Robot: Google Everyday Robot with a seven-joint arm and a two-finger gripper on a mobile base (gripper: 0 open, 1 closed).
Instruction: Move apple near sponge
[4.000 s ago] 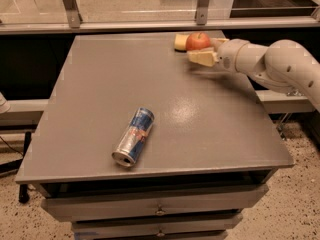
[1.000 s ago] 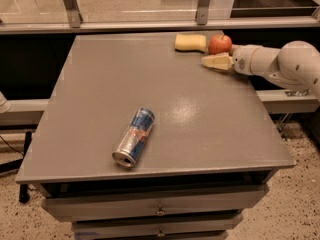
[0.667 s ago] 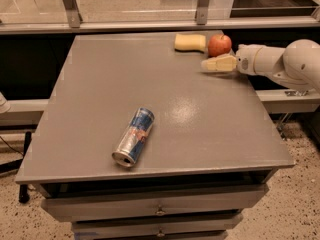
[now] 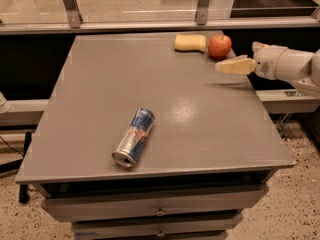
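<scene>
Jaw condition: not determinable from this view; spread or pressed together cannot be told. Nothing carried. Gripper (image 4: 225, 66) positioned over the far-right part of the table (image 4: 100, 84), tip pointing left, just nearer than the apple (image 4: 220, 46) and slightly to its right, apart from it. Cream-coloured arm (image 4: 290, 64) entering from the right edge.

Apple location: resting on the table close to the far edge, right of centre, just beside the right end of the sponge (image 4: 190, 42). Contact between the two: cannot be told; a narrow gap at most. Sponge lying flat, long side running left to right.

Task status, as a judgement: placement apparently achieved, apple already near sponge.

Handling notes, as a judgement:
- Apple: rigid, fairly heavy for its bulk, smooth skin. Prone to rolling on the flat top and to slipping out of a shallow pinch.
- Grasp across the widest part, at mid-height, contact on two opposite sides. Avoid the stem and crown.
- Moderate squeeze only, to prevent bruising.
- Sponge: light, soft, easily shifted by a nudge. Keep clear of it during any approach from the right.

Elsewhere: blue-and-silver can (image 4: 134, 136) lying on its side, near-left of centre, well apart from apple, sponge and gripper.
</scene>
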